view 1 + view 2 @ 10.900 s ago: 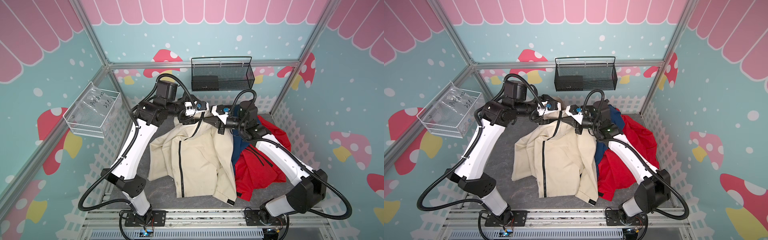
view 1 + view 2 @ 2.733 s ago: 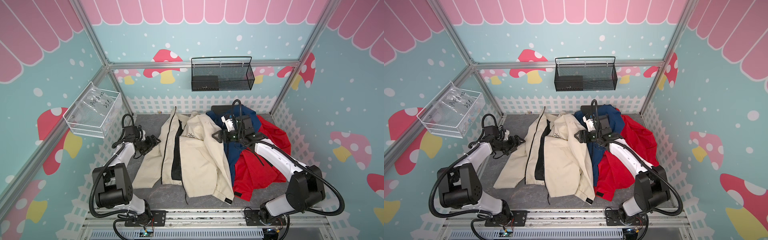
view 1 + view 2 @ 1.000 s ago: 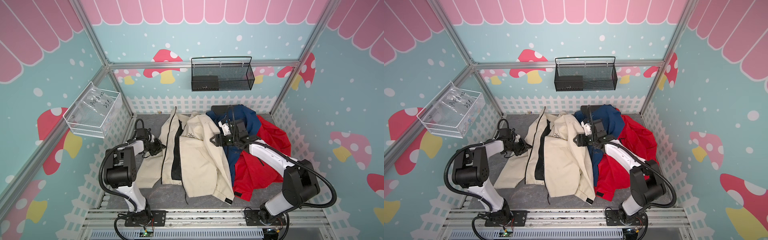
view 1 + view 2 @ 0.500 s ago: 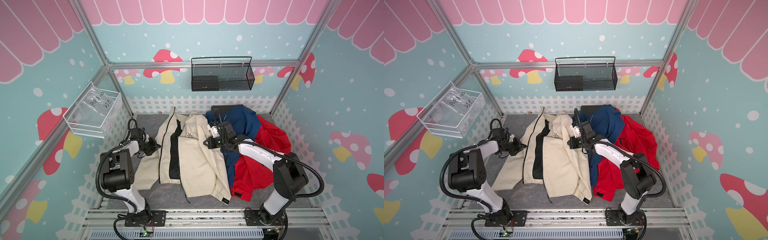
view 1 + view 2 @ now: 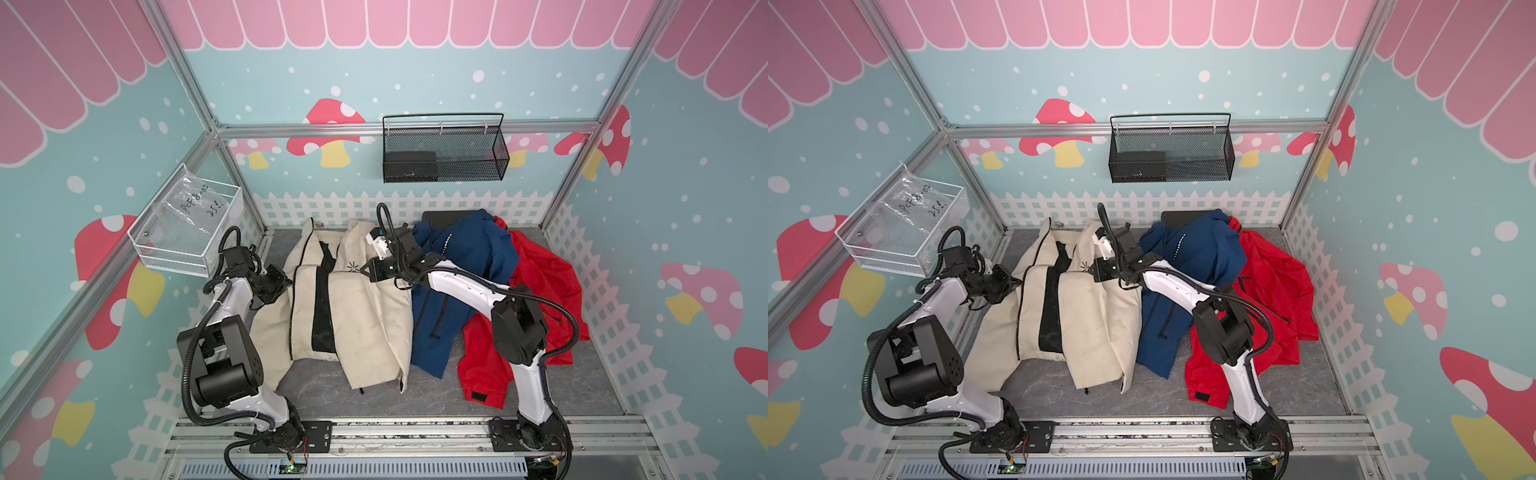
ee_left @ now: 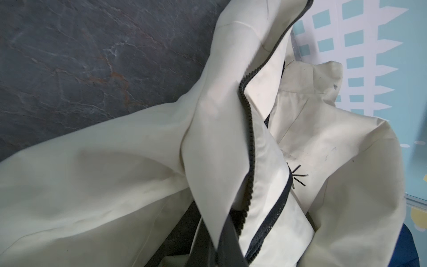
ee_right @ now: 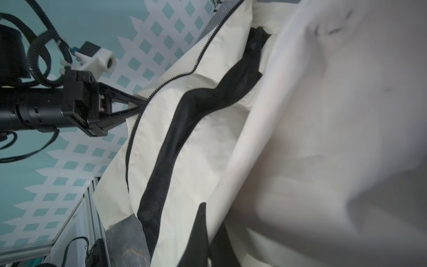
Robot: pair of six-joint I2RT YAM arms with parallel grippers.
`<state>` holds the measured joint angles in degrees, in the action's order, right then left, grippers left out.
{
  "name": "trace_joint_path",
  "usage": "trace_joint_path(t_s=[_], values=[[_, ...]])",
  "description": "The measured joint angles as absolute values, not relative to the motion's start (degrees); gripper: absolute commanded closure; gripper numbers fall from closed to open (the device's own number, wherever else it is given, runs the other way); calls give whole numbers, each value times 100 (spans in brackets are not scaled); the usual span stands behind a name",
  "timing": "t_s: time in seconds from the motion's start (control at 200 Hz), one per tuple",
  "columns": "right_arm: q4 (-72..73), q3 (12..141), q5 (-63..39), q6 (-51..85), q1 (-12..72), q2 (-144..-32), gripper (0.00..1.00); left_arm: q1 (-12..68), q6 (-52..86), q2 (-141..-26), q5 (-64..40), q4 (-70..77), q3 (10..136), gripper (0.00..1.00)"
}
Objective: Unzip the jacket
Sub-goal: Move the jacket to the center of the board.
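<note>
The cream jacket (image 5: 357, 316) (image 5: 1096, 316) lies on the grey table with its front apart and a strip of black lining showing. Its black zipper teeth (image 6: 250, 148) (image 7: 129, 138) run separated along the left panel's edge. My left gripper (image 5: 286, 282) (image 5: 1017, 284) (image 7: 143, 104) is shut on that zipper edge at the jacket's left side. In the left wrist view a fold of cream cloth sits pinched between the jaws. My right gripper (image 5: 365, 271) (image 5: 1091, 270) (image 7: 208, 231) is shut on the jacket's right front panel near the black star logo (image 5: 352, 266).
A blue jacket (image 5: 461, 266) and a red jacket (image 5: 540, 282) lie heaped to the right, under my right arm. A black wire basket (image 5: 444, 153) hangs on the back wall, a white wire basket (image 5: 187, 232) on the left wall. Picket-fence walls enclose the table.
My right gripper has moved left onto the jacket's right panel and shut on it. The left gripper has drawn slightly left and back with the zipper edge.
</note>
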<state>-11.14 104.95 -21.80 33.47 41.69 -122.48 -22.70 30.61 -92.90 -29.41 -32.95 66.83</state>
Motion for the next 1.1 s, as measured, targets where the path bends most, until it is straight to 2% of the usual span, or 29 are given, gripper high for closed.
trace_joint_path(t_s=[0.205,0.47,1.101], values=[[-819,11264,-1955,3592,4224,-12691,100,-2261,3168,-9369,-2775,-3454,6882,100],[-937,13257,-1835,3667,4211,-13865,100,-2226,3326,-9577,-2696,-3542,7223,100],[-961,13301,-1629,3321,4211,-13950,100,-2174,3435,-9734,-2692,-3789,7575,100]])
